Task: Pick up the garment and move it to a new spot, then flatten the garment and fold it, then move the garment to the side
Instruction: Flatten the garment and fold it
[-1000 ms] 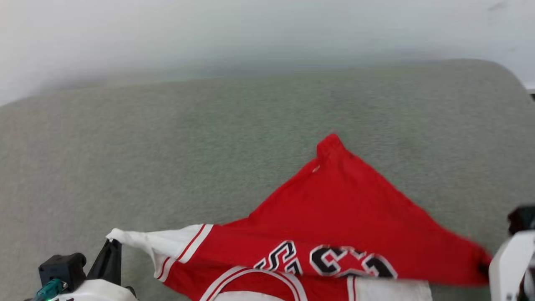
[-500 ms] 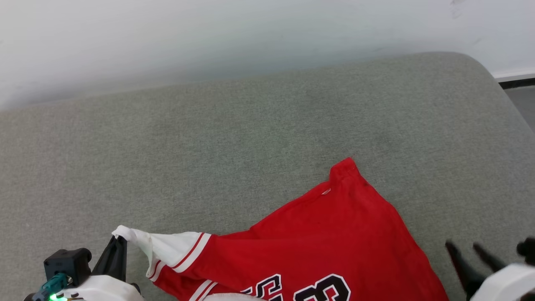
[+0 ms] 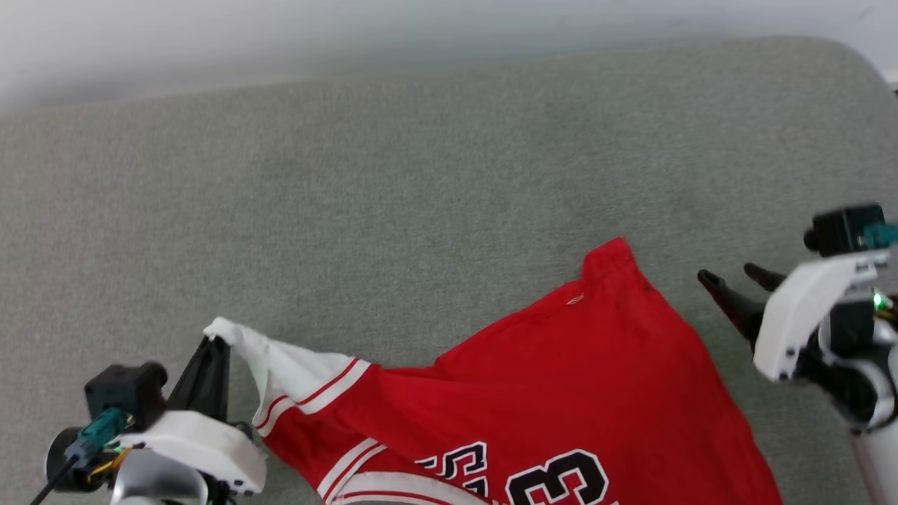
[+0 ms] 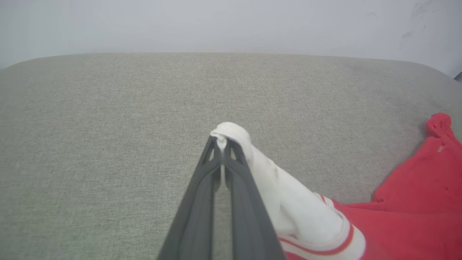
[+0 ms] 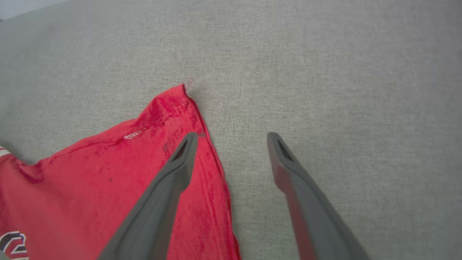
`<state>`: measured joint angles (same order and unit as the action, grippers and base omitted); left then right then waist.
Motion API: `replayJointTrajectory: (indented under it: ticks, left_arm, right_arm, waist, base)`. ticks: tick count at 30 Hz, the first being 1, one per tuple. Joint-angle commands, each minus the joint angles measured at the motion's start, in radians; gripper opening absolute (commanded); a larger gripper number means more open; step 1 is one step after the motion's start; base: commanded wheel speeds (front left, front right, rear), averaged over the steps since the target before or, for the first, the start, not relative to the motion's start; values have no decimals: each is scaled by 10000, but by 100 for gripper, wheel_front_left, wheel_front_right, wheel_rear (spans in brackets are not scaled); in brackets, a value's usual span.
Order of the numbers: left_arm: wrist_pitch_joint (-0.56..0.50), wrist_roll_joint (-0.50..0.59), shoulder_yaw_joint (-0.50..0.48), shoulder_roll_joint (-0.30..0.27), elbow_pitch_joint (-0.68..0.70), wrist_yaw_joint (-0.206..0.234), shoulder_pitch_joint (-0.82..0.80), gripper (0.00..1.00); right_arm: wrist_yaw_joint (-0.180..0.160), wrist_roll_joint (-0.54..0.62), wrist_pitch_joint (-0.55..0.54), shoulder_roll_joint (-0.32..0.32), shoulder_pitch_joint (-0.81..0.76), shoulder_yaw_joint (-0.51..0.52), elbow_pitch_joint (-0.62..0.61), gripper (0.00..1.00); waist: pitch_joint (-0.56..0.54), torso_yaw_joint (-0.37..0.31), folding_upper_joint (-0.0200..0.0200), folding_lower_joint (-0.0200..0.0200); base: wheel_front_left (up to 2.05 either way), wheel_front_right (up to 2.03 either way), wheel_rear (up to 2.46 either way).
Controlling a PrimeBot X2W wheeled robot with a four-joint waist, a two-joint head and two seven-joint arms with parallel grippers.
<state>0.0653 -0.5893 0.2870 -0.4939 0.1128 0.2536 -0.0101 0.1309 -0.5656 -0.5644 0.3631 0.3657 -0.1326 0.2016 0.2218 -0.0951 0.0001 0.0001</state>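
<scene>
garment [image 3: 561, 379], a red shirt with white sleeves, is caught at one sleeve tip: the left claw [image 3: 214, 341] is pinched tight on it, its two dark fingers pressed together with a small fold of white cloth bulging past their tips, as the left wrist view shows. from that pinch the sleeve runs back to its red and white striped cuff and into the red body, which lies spread on a grey-green fabric cushion [image 3: 421, 175] at the lower middle of the head view, with part of the black, white-edged print at the bottom edge. one red corner points toward the far side of the cushion. the right claw [image 3: 726, 272] hangs just beside that corner, on its right, fingers spread wide with nothing between them; in the right wrist view one finger shows in front of the red edge and the other over bare cushion. beyond the cushion stands a pale wall [image 3: 280, 28].
</scene>
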Motion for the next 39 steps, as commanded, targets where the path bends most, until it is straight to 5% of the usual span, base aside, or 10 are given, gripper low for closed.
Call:
replayJointTrajectory:
  ticks: [1, 6, 17, 18, 19, 31, 39]
  left_arm:
    - [57, 96, 56, 48, 17, -64, -221, 0]
    - [233, 250, 267, 289, -76, -189, -903, 0]
    - [575, 263, 710, 759, -766, -585, -1829, 0]
    - [591, 249, 723, 775, -821, -603, -1836, 0]
    - [604, 237, 747, 788, -885, -620, -1840, 0]
    - [315, -29, 316, 233, -1107, -957, -2633, 0]
    - [-192, -579, -77, 253, -2768, -1638, -5484, 0]
  right_arm:
    - [-3, -137, -501, 20, 488, -76, 145, 100]
    - [-3, -75, -2150, -93, 1691, -649, 795, 100]
    - [-3, -584, -3068, -744, 2192, -1772, 3825, 100]
    - [-3, -592, -3122, -725, 2148, -1890, 3923, 60]
    - [-1, -635, -3072, -705, 2137, -1966, 3993, 0]
    - [-3, -233, -791, -415, 3681, -1772, 3877, 0]
    - [-3, 511, 767, -638, 5072, -1301, 4796, 0]
  waist:
    - [401, 317, -1, -1]
    - [1028, 783, -1, -1]
    - [1557, 1305, -1, -1]
    - [1525, 1325, -1, -1]
    - [1470, 1344, -1, -1]
    - [314, 904, -1, -1]
    - [-583, 511, -1, -1]
  base:
    - [0, 0, 0]
    - [0, 0, 0]
    - [0, 0, 0]
    - [0, 0, 0]
    - [0, 0, 0]
    - [0, 0, 0]
    - [0, 0, 0]
